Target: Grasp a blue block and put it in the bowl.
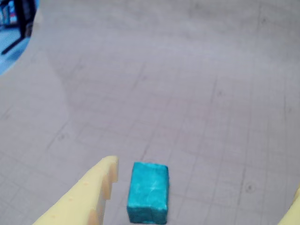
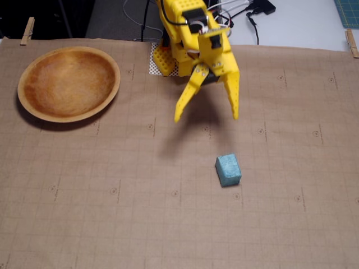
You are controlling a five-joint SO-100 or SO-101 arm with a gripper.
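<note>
The blue block [image 2: 228, 170] is a small teal cube lying on the brown gridded mat, right of centre in the fixed view. In the wrist view it [image 1: 148, 192] sits at the bottom centre, between my fingers. My yellow gripper [image 2: 206, 118] is open and empty. It hangs above the mat, behind and slightly left of the block in the fixed view. In the wrist view the gripper [image 1: 201, 192] shows one fingertip [image 1: 105, 171] just left of the block and the other at the right edge. The wooden bowl [image 2: 68, 83] stands empty at the back left.
The arm's yellow base [image 2: 168, 53] stands at the mat's back edge, with cables [image 2: 247, 14] behind it. Clothespins [image 2: 27, 31] clip the mat at the back corners. The table's edge and a dark stand [image 1: 18, 23] show at the wrist view's top left.
</note>
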